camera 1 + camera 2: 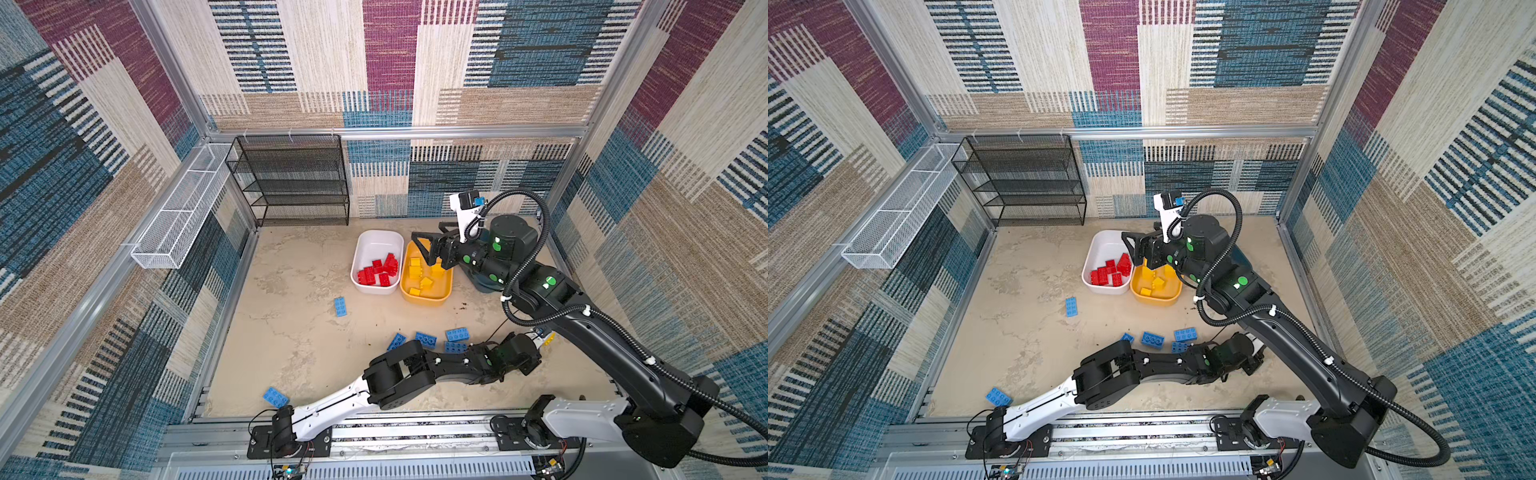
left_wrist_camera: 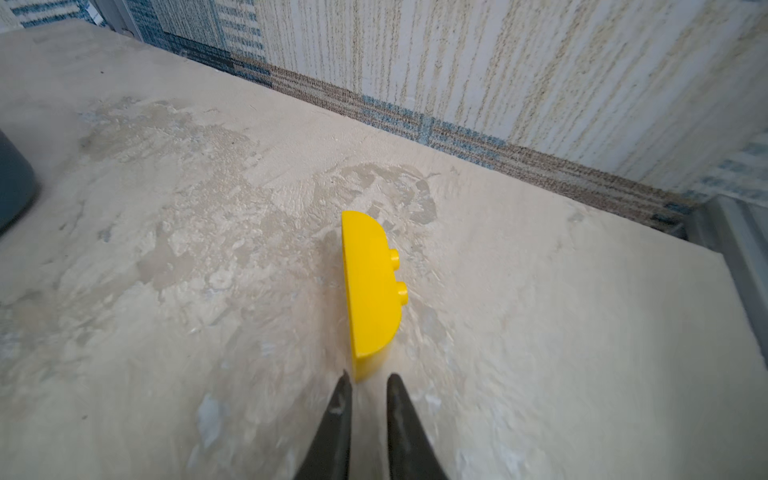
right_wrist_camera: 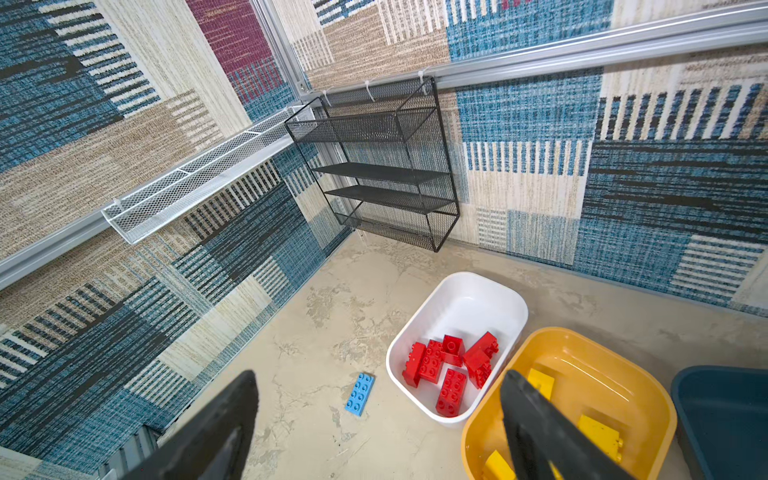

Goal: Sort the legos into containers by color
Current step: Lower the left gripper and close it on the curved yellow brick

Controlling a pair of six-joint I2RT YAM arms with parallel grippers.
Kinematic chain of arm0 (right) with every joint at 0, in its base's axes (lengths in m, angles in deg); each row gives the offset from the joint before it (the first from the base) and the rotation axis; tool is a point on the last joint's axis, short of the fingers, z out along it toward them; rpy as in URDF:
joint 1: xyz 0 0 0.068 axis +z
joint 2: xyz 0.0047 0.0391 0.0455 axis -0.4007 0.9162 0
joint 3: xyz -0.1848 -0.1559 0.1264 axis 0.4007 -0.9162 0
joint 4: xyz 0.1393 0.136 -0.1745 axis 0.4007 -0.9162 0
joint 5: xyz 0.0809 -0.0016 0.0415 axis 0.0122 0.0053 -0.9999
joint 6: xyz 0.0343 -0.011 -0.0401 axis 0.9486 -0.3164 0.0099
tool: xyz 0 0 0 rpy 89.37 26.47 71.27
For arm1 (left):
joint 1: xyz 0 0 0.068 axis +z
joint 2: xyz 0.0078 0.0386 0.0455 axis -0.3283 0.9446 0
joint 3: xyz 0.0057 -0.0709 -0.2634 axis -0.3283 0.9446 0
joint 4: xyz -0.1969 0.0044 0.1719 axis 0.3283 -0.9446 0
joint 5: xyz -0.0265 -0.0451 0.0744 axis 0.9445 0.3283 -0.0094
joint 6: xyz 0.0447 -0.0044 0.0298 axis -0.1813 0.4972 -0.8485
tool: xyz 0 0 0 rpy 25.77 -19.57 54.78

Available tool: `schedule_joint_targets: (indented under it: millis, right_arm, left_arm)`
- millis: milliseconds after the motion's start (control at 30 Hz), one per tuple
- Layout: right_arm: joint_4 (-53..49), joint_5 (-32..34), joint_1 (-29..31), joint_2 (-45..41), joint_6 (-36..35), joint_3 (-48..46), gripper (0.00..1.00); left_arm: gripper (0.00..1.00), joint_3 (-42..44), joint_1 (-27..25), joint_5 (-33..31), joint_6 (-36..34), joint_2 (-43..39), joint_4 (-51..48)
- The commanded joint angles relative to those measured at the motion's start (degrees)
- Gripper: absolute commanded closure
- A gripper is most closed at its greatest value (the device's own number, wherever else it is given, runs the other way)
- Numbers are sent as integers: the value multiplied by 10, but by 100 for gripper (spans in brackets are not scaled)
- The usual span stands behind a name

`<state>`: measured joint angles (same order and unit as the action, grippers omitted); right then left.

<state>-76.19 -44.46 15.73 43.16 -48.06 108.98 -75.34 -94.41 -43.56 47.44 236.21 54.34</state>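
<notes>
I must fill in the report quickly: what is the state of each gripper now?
Left gripper: slightly open, empty, near the end of the yellow brick.
Right gripper: open, empty, above the yellow tub.

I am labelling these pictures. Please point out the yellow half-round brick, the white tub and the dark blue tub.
yellow half-round brick [image 2: 372, 286], left wrist view, its broad flat face
white tub [image 3: 465, 305], right wrist view, its bare inner floor
dark blue tub [image 3: 731, 415], right wrist view, its bare inside

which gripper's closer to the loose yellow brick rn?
Left. The left gripper is close to one end of the yellow brick, front right of the table; the right gripper hangs open by the yellow tub at the back.
</notes>
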Motion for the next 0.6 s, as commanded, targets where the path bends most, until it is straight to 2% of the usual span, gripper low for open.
schedule_joint_targets:
  millis: [0,33,100,133,233,300,400,567]
  right_arm:
    - [2,14,0,-1,0,11,9]
    - [0,16,0,0,0,13,9]
    - [-5,19,0,1,-1,19,8]
    - [-6,21,0,1,-2,21,8]
    - [-11,24,0,-3,-1,24,8]
    - [-12,25,0,-6,0,25,8]
    - [-17,25,0,-11,2,23,8]
    - [-15,24,0,-24,0,8,8]
  left_arm:
    - [82,32,4,16,-35,-30,70]
    - [77,33,4,25,-36,-32,67]
    - [56,31,4,49,-36,-29,61]
    - [49,31,3,60,-33,-26,61]
    - [32,11,3,91,-24,-5,57]
    - [22,-26,3,87,-17,21,41]
    - [19,-73,3,61,-7,56,30]
    - [21,-152,4,30,-16,110,-7]
